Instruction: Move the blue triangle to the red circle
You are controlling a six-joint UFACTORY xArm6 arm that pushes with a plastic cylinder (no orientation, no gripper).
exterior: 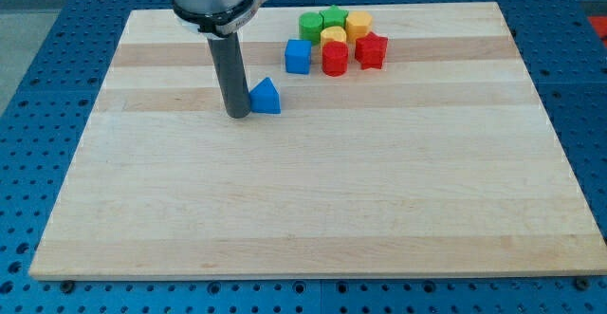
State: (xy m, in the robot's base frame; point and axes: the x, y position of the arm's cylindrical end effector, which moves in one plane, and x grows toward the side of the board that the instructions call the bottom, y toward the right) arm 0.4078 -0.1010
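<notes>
- My tip [237,115] is sitting on the bench [313,219], touching the blue triangle [266,97] from the view's left; there are no jaws, so nothing is grasping.
- The triangle is looking light, rigid and likely to slide or twist; I'd be pushing its flat left face squarely.
- The red circle [334,60] is waiting up-right, crowded beside the blue cube [298,56].

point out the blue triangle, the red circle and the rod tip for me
blue triangle [266,97], camera view, on its front face.
red circle [334,60], camera view, on its front side, below the top.
my tip [238,115], camera view, at the rod's very end, touching the triangle's left side.
</notes>
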